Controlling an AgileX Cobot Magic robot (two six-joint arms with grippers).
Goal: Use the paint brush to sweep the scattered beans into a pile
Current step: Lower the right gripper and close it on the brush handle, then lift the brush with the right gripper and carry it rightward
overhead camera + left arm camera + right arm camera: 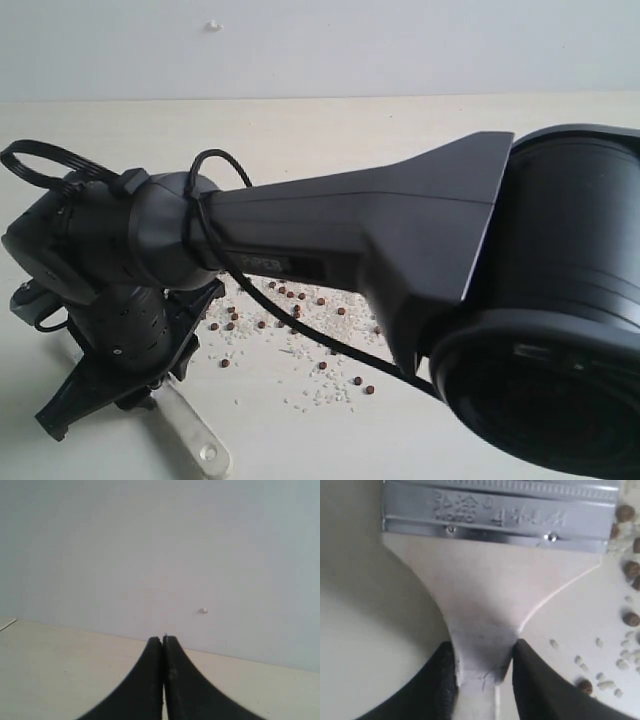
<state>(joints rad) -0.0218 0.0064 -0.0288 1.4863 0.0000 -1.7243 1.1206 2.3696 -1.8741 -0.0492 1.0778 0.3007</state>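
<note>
Paint brush point(490, 580) is gripped at the narrow neck of its pale handle point(195, 435), just behind the silver ferrule point(500, 515), whose face is stamped with raised characters. The right gripper point(482, 652) is clamped onto that neck, with one black finger pressed against each side of the wood. In the exterior view only the tail of the handle is seen, with its hole, projecting from under the gripper at lower left. The bristles are hidden there and are cut off in the wrist view. Whether the bristles rest on the table cannot be told. Beans point(262, 324) are noted as small reddish-brown rounds, spread loosely over the table point(300, 130) just right of the gripper in the exterior view and mixed with white grains point(330, 392) in a thin, uneven scatter. In the right wrist view several beans point(632, 569) and white grains point(600, 642) are seen close off one end of the ferrule and alongside the handle, apart from both. The right arm point(330, 230) is stretched across the frame from the right side to lower left, with a black cable point(340, 350) looped along it and hanging over the scatter. The left gripper point(163, 639) is closed, its two fingers pressed together with nothing between them. It is held above bare table point(60, 670) and pointed toward the pale wall point(150, 540), where a small mark point(203, 611) is seen.
</note>
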